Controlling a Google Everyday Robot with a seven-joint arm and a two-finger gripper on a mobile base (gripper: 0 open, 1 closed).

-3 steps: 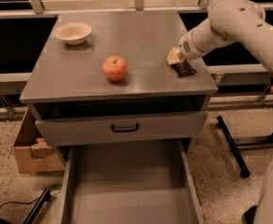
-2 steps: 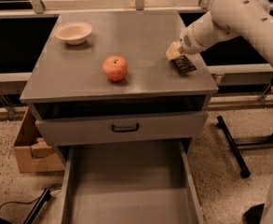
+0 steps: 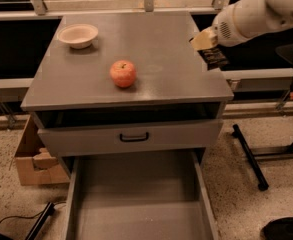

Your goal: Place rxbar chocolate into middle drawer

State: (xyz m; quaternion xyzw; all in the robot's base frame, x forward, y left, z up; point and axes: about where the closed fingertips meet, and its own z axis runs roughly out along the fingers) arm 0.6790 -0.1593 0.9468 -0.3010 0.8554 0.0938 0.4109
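Note:
My gripper (image 3: 207,44) is over the right rear edge of the gray cabinet top (image 3: 161,44), at the end of my white arm. It is shut on the rxbar chocolate (image 3: 215,58), a small black-wrapped bar that hangs just below the fingers, lifted off the top. The middle drawer (image 3: 136,204) is pulled wide open at the bottom of the view, below and to the left of the gripper. Its flat gray floor is bare.
A red-orange apple (image 3: 123,73) sits mid-top and a pale bowl (image 3: 77,35) at the back left. The upper drawer front with a black handle (image 3: 134,136) stands slightly out. A cardboard box (image 3: 36,161) is on the floor to the left and black stand legs (image 3: 248,154) to the right.
My gripper has risen and moved right with the bar, which was resting on the cabinet top before. The apple, bowl and drawers have not moved.

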